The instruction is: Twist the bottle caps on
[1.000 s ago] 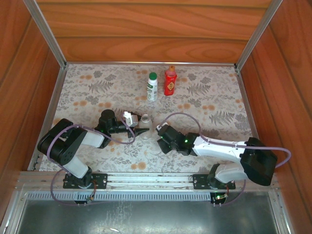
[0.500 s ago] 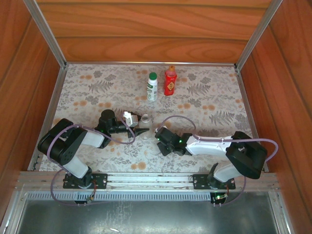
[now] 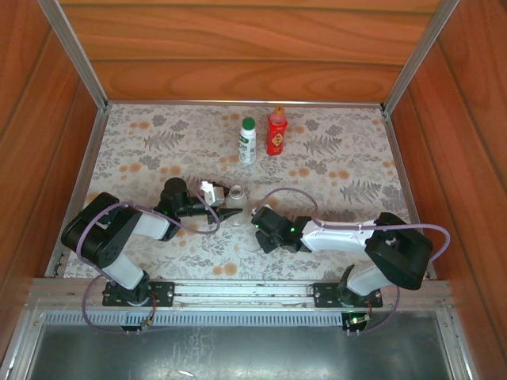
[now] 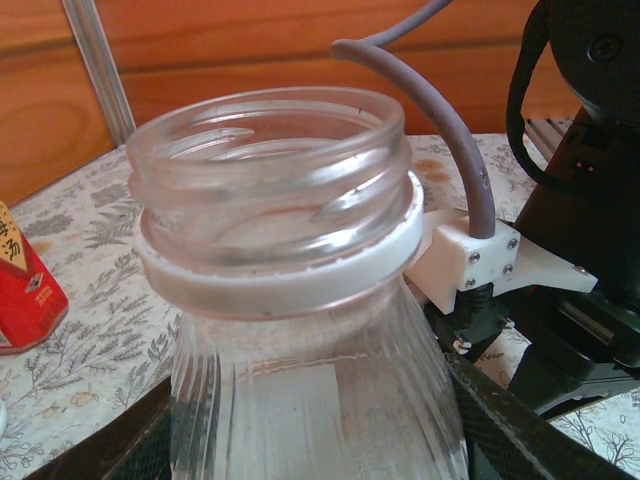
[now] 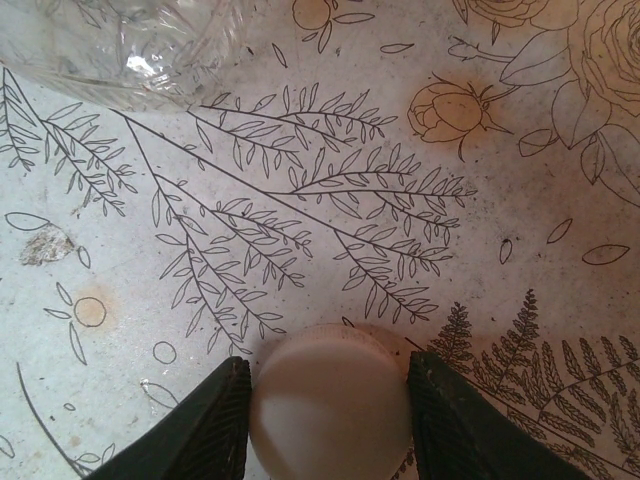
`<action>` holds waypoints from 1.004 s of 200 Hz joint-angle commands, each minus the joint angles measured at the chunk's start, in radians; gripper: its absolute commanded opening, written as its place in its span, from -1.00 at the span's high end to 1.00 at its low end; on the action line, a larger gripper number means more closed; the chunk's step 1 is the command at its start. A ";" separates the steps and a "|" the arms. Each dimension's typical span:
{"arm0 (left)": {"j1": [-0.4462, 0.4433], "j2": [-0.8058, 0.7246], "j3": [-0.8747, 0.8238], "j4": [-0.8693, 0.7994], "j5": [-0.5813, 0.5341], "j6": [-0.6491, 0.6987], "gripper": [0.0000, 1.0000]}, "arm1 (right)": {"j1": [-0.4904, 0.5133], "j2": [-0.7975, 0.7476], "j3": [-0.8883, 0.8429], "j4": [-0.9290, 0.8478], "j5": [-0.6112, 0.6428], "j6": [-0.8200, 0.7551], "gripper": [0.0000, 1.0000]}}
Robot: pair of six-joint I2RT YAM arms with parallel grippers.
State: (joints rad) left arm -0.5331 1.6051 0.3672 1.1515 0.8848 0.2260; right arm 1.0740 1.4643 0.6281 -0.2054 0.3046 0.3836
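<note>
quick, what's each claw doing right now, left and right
left claw: closed, holding the clear bottle, whose neck is uncapped.
right claw: part open around the white cap.

The clear bottle (image 4: 290,300) runs off the bottom edge, the red bottle (image 4: 20,290) is sliced at the left, and the white cap (image 5: 330,405) loses its near rim.

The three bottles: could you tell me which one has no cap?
The clear bottle: its threaded neck is open, while the white bottle has a green cap and the red bottle a golden-brown cap.
</note>
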 commanded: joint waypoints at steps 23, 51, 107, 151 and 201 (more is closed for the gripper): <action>-0.004 0.027 -0.006 -0.042 0.023 -0.014 -0.12 | 0.009 0.001 -0.009 -0.026 -0.001 0.020 0.03; -0.004 0.030 -0.004 -0.042 0.024 -0.015 -0.12 | 0.009 -0.013 -0.019 -0.031 -0.010 0.030 0.05; -0.004 0.027 -0.005 -0.042 0.024 -0.017 -0.12 | 0.008 -0.012 -0.015 -0.039 -0.010 0.028 0.15; -0.005 0.031 -0.002 -0.042 0.025 -0.015 -0.12 | 0.007 -0.072 0.036 -0.141 0.005 0.031 0.18; -0.005 0.029 -0.001 -0.042 0.027 -0.014 -0.12 | -0.008 -0.132 0.162 -0.336 -0.025 0.019 0.18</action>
State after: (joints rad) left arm -0.5327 1.6100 0.3672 1.1595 0.8867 0.2123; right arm 1.0725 1.3666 0.7238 -0.4088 0.2985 0.3992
